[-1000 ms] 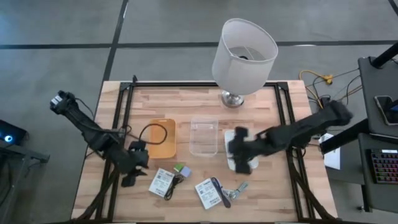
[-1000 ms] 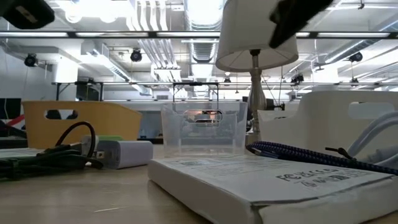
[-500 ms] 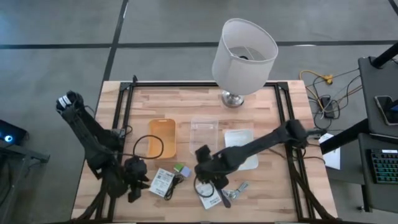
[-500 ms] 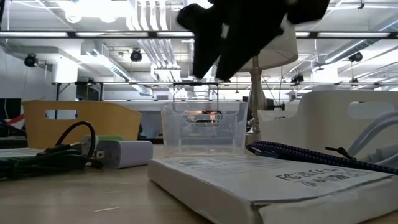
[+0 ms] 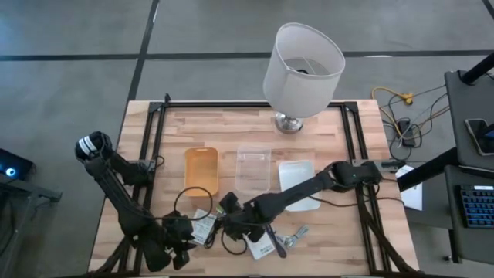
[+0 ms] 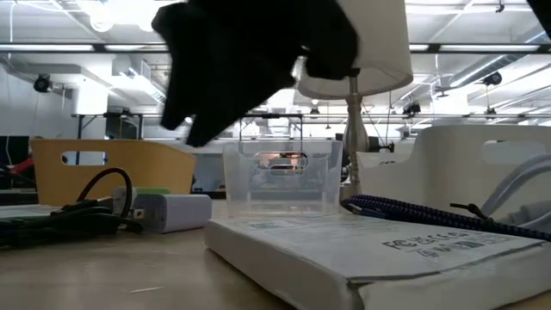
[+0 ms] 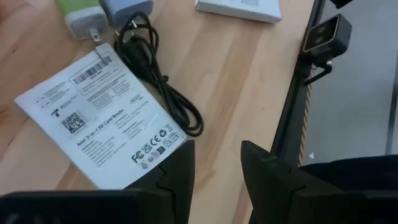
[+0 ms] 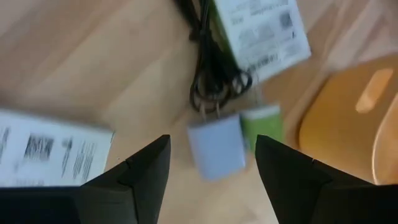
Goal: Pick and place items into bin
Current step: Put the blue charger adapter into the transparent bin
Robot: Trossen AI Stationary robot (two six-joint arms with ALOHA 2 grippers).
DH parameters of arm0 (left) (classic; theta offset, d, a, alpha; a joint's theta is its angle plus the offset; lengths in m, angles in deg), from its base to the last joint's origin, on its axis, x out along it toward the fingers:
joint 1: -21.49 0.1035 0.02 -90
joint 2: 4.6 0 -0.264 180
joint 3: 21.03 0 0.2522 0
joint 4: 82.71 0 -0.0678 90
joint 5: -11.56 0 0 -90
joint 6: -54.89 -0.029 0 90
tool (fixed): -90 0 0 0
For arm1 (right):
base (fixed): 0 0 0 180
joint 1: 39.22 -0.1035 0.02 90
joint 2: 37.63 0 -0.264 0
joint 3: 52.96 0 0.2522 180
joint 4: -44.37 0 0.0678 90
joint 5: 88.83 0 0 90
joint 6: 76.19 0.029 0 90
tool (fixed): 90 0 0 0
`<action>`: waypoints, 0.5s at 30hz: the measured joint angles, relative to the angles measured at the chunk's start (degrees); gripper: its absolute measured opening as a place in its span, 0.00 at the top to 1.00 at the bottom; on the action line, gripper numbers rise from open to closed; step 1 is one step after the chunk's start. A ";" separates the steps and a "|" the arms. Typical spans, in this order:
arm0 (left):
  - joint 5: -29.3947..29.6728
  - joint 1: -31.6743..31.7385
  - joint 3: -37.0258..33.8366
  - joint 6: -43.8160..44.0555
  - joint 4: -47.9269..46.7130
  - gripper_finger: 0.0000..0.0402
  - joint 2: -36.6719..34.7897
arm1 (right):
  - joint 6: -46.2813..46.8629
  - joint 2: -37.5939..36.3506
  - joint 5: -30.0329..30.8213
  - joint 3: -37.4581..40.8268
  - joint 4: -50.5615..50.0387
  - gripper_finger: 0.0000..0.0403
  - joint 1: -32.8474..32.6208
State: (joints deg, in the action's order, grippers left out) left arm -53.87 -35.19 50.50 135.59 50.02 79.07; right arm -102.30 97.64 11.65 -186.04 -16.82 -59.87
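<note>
Clear plastic bin (image 5: 253, 167) at mid-frame looks empty to us, so nothing is placed yet: label cards (image 5: 202, 225), chargers (image 8: 219, 147) and cable (image 7: 158, 78) lie lower centre, under our right gripper (image 5: 231, 220), open and empty; left gripper (image 5: 179, 251) mostly closed, moving at lower left.

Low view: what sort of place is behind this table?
Likely an open lab or workshop: exposed ceiling ducts, strip lights, and, seen from above, a neighbouring desk with a keyboard.
</note>
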 joint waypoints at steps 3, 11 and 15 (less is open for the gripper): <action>0.18 -0.65 -0.05 0.02 -1.53 0.72 -2.12 | -0.04 2.46 -3.75 -2.96 -0.36 0.45 1.47; 3.17 -2.88 -0.05 0.17 -10.52 0.72 -8.15 | -2.96 6.46 -4.56 -4.90 -2.59 0.45 3.56; 3.27 -2.89 -0.05 0.15 -16.18 0.72 -8.99 | -3.26 6.44 -4.67 -3.98 -3.00 0.45 4.24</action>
State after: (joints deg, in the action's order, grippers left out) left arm -50.60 -38.08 50.44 135.75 33.84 70.08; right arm -105.56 104.08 6.98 -190.02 -19.82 -55.63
